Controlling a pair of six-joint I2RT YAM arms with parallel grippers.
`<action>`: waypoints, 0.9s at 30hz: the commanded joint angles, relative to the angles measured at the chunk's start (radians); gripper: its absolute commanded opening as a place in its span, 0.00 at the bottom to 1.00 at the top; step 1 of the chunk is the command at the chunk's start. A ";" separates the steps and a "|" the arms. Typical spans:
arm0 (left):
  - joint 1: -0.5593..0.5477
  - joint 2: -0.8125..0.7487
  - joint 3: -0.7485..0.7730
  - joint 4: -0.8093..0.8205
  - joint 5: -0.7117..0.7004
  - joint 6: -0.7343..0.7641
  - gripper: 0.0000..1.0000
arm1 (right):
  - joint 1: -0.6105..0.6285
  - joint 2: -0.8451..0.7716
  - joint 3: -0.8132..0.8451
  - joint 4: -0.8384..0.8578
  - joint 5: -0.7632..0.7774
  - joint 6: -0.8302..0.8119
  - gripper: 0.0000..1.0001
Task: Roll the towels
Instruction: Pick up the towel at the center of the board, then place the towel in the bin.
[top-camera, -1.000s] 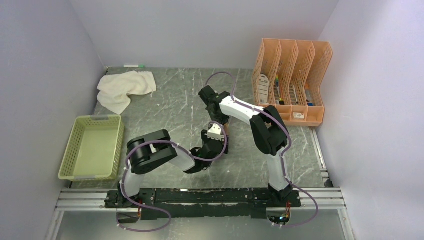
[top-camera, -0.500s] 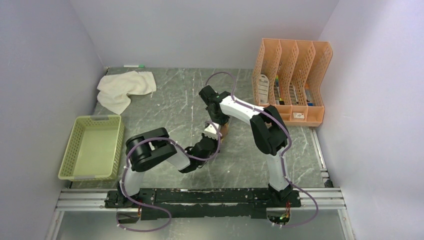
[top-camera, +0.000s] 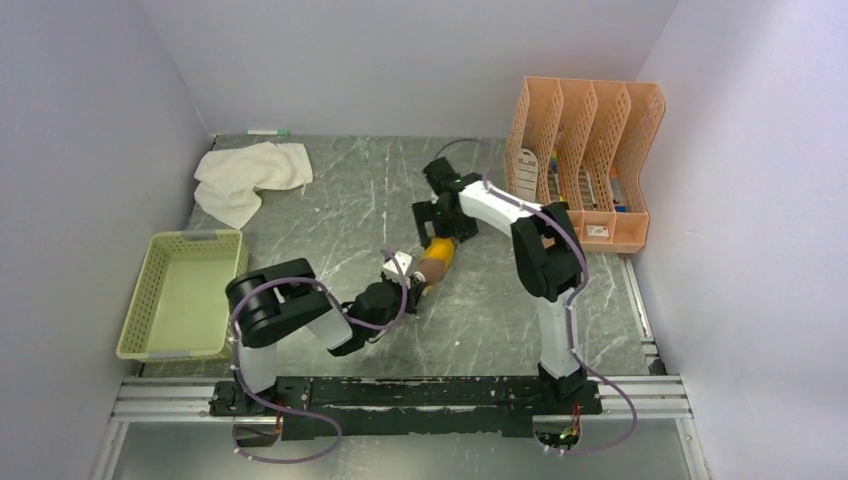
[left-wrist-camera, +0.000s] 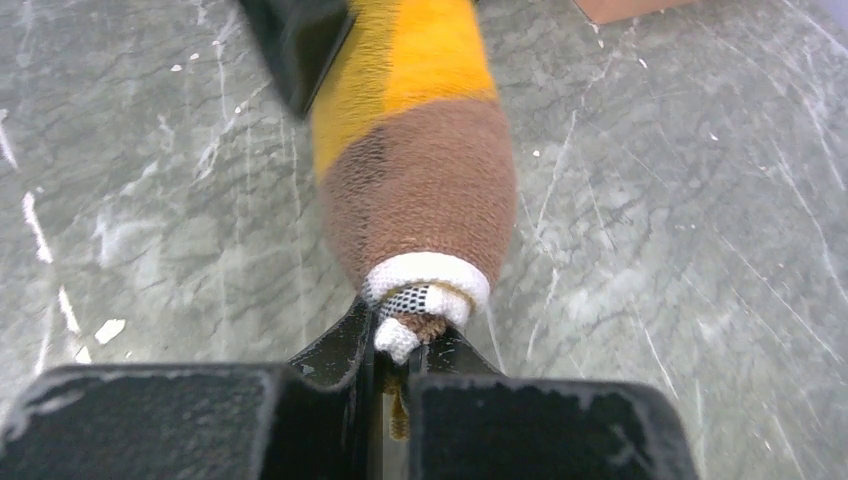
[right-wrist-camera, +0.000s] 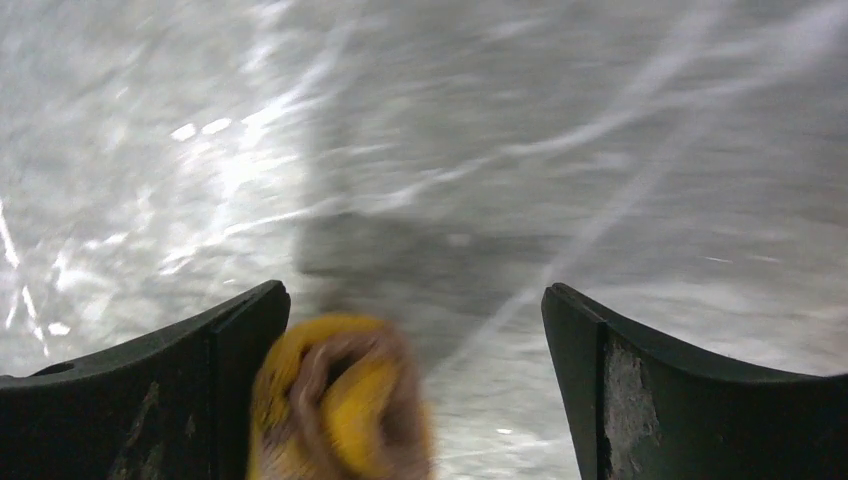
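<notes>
Containers first. The green mesh basket (top-camera: 180, 295) stands at the near left of the table (top-camera: 330, 215); both towels lie outside it, on the marble-patterned top. The orange file organiser (top-camera: 585, 120) stands at the far right. Its slots hold upright items too small to name, and a small white box (top-camera: 598, 231) sits in its front tray.

The cream towel (top-camera: 250, 178) lies crumpled in the far left corner, well apart from both arms. The brown towel (top-camera: 437, 262) is rolled into a tight cylinder at mid-table, with its mustard band at the far end and a white hem at the near end.

The left gripper (left-wrist-camera: 395, 335) is clenched on the near tip of the roll — the white hem is pinched between its jaws. The right gripper (right-wrist-camera: 412, 300) is released, its jaws spread wide either side of the mustard end; whether a finger touches the cloth cannot be told.

Against a second ago: the left jaws, then spread, have closed, and the right jaws have sprung wide. The left arm has drawn back toward the near left and the right wrist has swung toward the organiser — the roll now lies exposed between them. Basket, organiser and cream towel have not moved
</notes>
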 joint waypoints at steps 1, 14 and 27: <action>-0.003 -0.101 -0.067 0.044 0.024 -0.027 0.07 | -0.164 -0.152 -0.014 0.082 0.024 0.059 1.00; 0.007 -0.796 -0.101 -0.719 -0.168 -0.118 0.07 | -0.308 -0.393 -0.131 0.222 -0.035 0.074 1.00; 0.070 -1.145 0.320 -2.515 -0.779 -1.420 0.07 | -0.262 -0.445 -0.232 0.271 -0.087 0.069 1.00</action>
